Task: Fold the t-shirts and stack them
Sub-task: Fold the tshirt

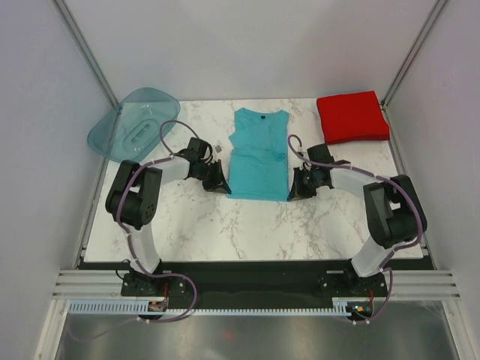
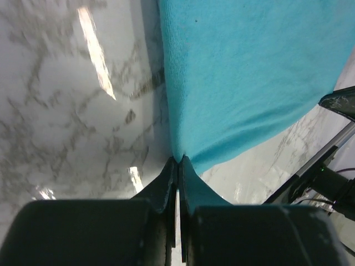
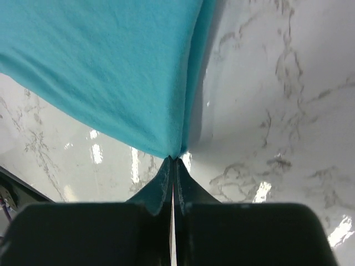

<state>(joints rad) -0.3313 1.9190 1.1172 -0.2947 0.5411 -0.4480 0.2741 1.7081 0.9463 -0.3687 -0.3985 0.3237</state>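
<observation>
While the red t-shirt [image 1: 352,116] lies folded at the far right corner, the turquoise t-shirt [image 1: 259,154] lies in the middle, narrowed lengthwise, a first crosswise fold made but stacking seemingly not yet done. The left hand [image 2: 178,162] and right hand [image 3: 173,162] each pinch a near corner; the glossy white-marbled tabletop [image 1: 225,225] sits between plain pale walls [image 1: 247,45].

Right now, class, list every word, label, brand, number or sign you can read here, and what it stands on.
No text can be read in any view.
The turquoise t-shirt has a dark spot inside its collar, perhaps a label, too small to read.
The red t-shirt, the tray and the table show no writing.
</observation>
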